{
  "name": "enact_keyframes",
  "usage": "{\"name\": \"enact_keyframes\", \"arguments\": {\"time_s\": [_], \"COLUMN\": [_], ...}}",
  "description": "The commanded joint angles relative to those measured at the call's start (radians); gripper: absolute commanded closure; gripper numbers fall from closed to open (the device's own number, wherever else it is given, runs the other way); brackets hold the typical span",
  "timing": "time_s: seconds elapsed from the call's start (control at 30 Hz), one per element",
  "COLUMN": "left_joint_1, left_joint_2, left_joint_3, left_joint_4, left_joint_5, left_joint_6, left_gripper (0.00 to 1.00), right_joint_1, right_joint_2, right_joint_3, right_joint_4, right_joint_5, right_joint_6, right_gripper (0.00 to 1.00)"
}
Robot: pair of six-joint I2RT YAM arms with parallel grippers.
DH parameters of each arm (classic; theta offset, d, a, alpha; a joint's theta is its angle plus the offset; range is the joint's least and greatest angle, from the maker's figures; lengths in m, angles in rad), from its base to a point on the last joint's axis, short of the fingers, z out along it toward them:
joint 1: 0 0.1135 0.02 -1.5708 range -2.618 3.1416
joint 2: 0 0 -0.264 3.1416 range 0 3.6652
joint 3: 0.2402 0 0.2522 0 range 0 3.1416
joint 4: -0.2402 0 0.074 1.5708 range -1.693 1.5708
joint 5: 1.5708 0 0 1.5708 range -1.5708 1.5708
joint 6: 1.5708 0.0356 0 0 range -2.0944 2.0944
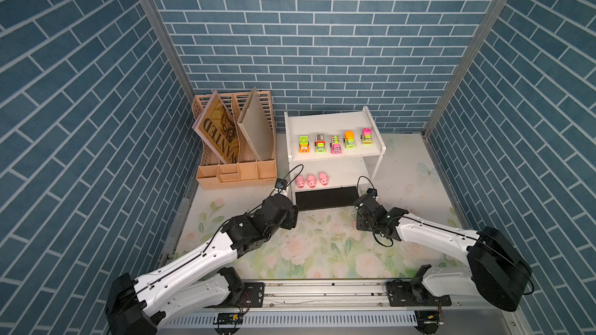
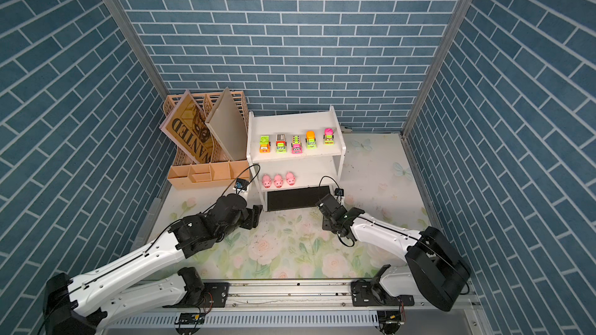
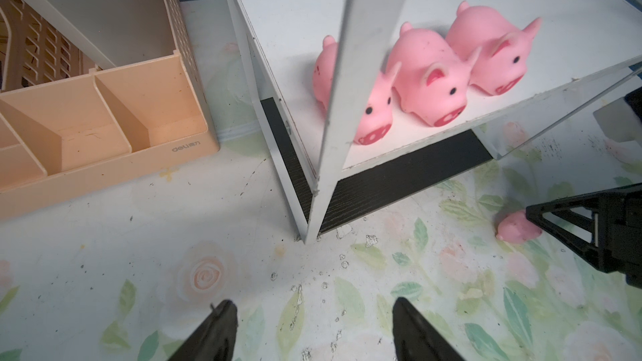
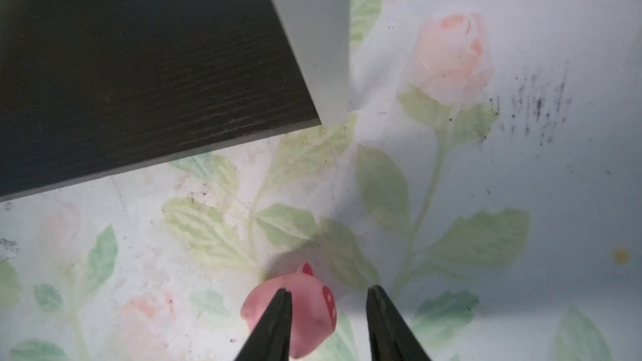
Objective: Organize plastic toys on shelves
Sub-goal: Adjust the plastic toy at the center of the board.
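The white shelves (image 1: 332, 119) (image 2: 292, 124) stand at the back of the mat. Several neon trucks (image 1: 335, 144) line the upper board. Three pink pigs (image 1: 311, 181) (image 3: 430, 81) sit in a row on the lower board. Another pink pig (image 4: 309, 314) (image 3: 517, 230) lies on the mat in front of the shelves' right corner. My right gripper (image 4: 328, 289) is open around it, one finger across its back and the other standing clear of its snout side. My left gripper (image 3: 312, 302) hovers open over bare mat by the shelves' left front corner, holding nothing.
A peach file organizer (image 1: 237, 172) (image 3: 104, 116) with a "WANTED" board (image 1: 216, 130) stands just left of the shelves. The shelves' dark bottom board (image 4: 139, 64) lies close to my right gripper. Blue brick walls enclose the flowered mat (image 1: 322, 252).
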Motion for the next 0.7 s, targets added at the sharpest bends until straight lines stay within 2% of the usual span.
{"name": "enact_keyframes", "arguments": {"time_s": [0.0, 0.2, 0.3, 0.43, 0.67], "left_joint_1": [-0.006, -0.009, -0.011, -0.019, -0.098], "left_joint_2": [-0.011, -0.004, 0.007, 0.02, 0.024], "left_joint_3": [-0.008, -0.005, -0.002, -0.007, -0.072], "left_joint_4": [-0.001, -0.003, 0.001, 0.013, 0.111], "left_joint_5": [-0.002, 0.009, 0.022, 0.048, 0.075], "left_joint_6": [0.011, 0.007, 0.001, -0.031, -0.162], "left_gripper": [0.27, 0.27, 0.27, 0.28, 0.28], "right_joint_1": [0.024, 0.215, 0.226, 0.18, -0.015], "right_joint_2": [-0.053, -0.212, -0.273, -0.265, -0.158], "right_joint_3": [-0.078, -0.136, -0.099, -0.034, 0.014], "right_joint_4": [-0.047, -0.245, -0.287, -0.289, -0.105], "right_joint_5": [-0.019, -0.078, -0.077, 0.003, -0.01], "right_joint_6": [0.003, 0.138, 0.141, 0.101, -0.038], "right_gripper": [0.64, 0.66, 0.66, 0.64, 0.64]}}
